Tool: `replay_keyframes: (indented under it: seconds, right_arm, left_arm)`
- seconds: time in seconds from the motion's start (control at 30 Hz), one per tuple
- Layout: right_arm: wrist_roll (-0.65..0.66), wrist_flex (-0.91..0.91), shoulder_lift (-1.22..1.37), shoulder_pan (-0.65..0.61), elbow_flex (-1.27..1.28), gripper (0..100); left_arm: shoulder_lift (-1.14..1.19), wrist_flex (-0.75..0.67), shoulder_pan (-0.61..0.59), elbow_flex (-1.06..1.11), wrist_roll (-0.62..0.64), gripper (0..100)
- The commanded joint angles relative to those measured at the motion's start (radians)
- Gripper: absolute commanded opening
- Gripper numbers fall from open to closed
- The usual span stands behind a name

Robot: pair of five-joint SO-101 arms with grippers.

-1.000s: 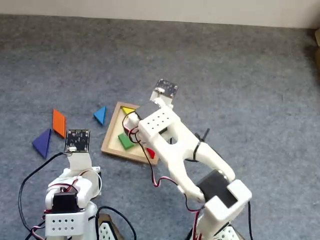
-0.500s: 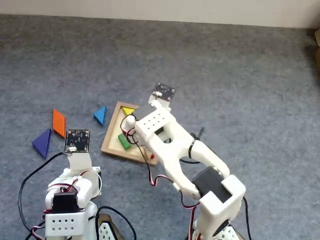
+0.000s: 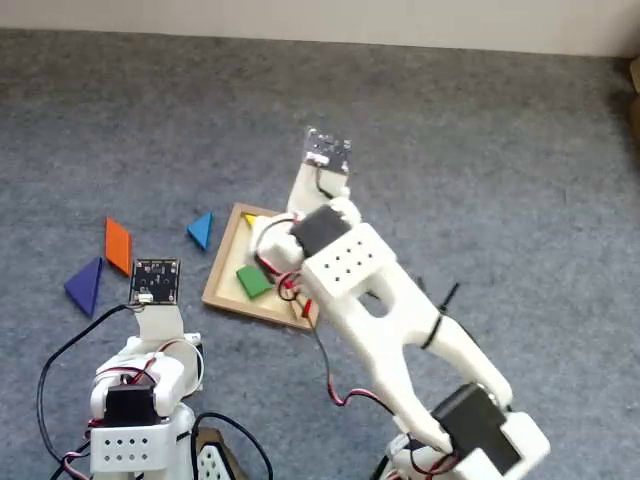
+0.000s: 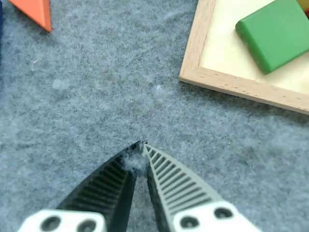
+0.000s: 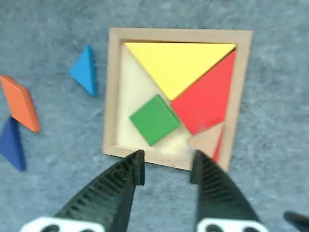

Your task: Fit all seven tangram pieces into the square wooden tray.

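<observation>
The square wooden tray (image 5: 112,92) holds a big yellow triangle (image 5: 181,63), a red triangle (image 5: 210,99) and a green square (image 5: 154,119). My right gripper (image 5: 167,166) hangs open above the tray's near rim with nothing between its fingers. In the high view the right arm covers much of the tray (image 3: 222,258). Outside the tray on the carpet lie a light blue triangle (image 3: 201,230), an orange parallelogram (image 3: 118,245) and a dark blue triangle (image 3: 85,285). My left gripper (image 4: 140,146) is shut and empty, low over the carpet short of the tray's corner (image 4: 231,84).
Grey carpet covers the whole work area. The loose pieces lie to the tray's left in the high view, with open carpet beyond and to the right of the tray. The left arm's base (image 3: 130,420) stands at the near left edge.
The right arm has swung up and back over the tray, its wrist now higher and farther from me. The left arm and the pieces outside the tray have not moved.
</observation>
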Motion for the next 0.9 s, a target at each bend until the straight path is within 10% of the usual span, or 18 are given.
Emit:
replay_keyframes:
  seconds: [0.0,0.3,0.87]
  right_arm:
    - [0.230,0.064,-0.097,0.067,0.045,1.2]
    - [0.727,0.071,-0.096,0.079,0.314,2.2]
    - [0.744,-0.314,-0.085,0.064,0.479,1.9]
  left_arm:
    - [-0.047,0.005,-0.010,0.019,-0.005,0]
    - [-0.047,0.005,-0.010,0.019,-0.005,0]
    - [-0.047,0.005,-0.010,0.019,-0.005,0]
